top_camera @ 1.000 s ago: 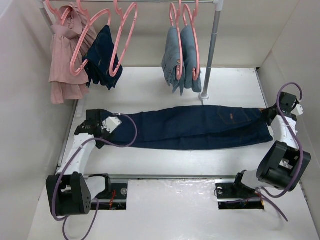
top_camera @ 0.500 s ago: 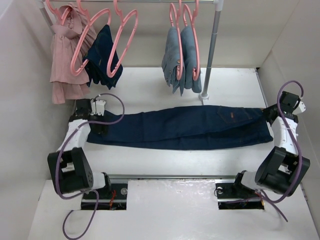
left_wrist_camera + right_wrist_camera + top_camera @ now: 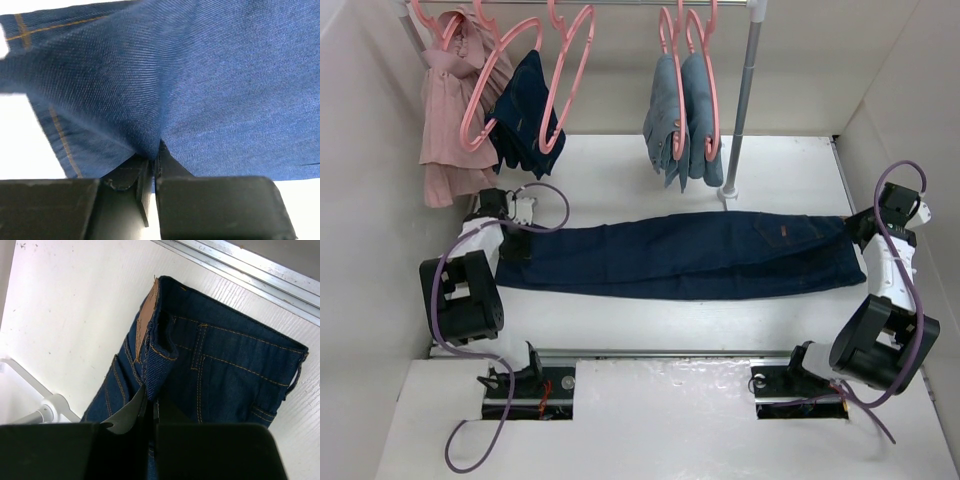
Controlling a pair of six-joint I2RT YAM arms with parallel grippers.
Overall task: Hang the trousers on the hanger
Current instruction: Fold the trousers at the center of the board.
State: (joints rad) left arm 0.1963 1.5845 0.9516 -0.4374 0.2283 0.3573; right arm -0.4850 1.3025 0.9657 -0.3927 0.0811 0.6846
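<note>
The trousers (image 3: 690,255) are dark navy jeans laid flat across the table, waist at the right, leg ends at the left. My left gripper (image 3: 517,243) is shut on the leg-end denim (image 3: 165,85); the cloth bunches up between its jaws. My right gripper (image 3: 858,230) is shut on the waistband (image 3: 162,352), beside the tan label (image 3: 146,317). Empty pink hangers (image 3: 565,75) hang from the rail at the back left, far above the trousers.
On the rail hang a pink garment (image 3: 450,110), a small dark navy garment (image 3: 525,115) and light blue-grey jeans (image 3: 682,115) on pink hangers. A grey rack pole (image 3: 740,100) stands on a white foot just behind the trousers. White walls close in on both sides.
My left gripper has moved back and down and shut on the leg ends. The right gripper has barely moved at the waist.
</note>
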